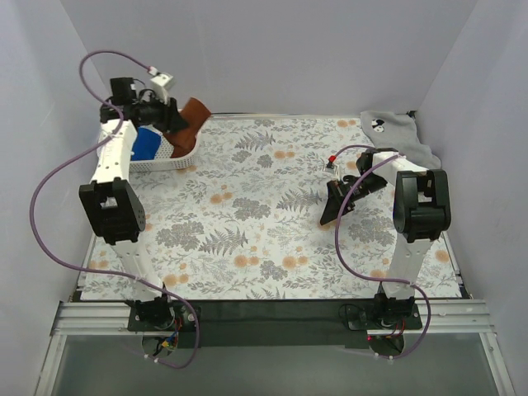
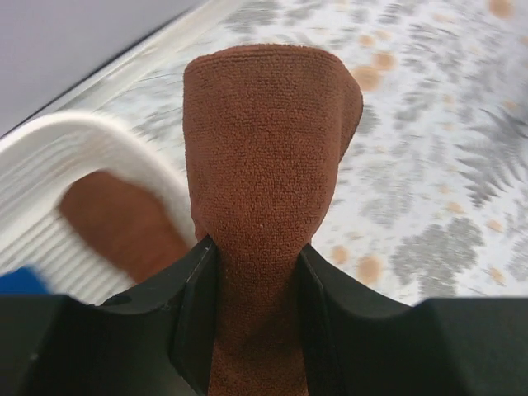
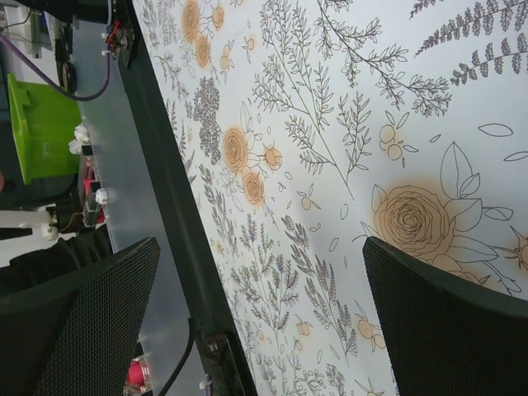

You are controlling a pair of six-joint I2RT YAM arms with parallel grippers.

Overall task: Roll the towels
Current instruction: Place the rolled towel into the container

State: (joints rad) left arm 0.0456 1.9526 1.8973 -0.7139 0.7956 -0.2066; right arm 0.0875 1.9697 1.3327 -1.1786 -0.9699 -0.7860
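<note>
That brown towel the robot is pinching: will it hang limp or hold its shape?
Probably limp: the brown towel bunches narrow where the left pincer squeezes it. Likely light, since that small pinch holds it. Its nubby pile suggests it won't slip easily.

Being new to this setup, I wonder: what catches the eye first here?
The left end effector grips a rust-brown towel over the white basket at the far left corner, where a blue towel lies. The right end effector hangs open above the floral tablecloth; a grey towel lies in the far right corner.
</note>
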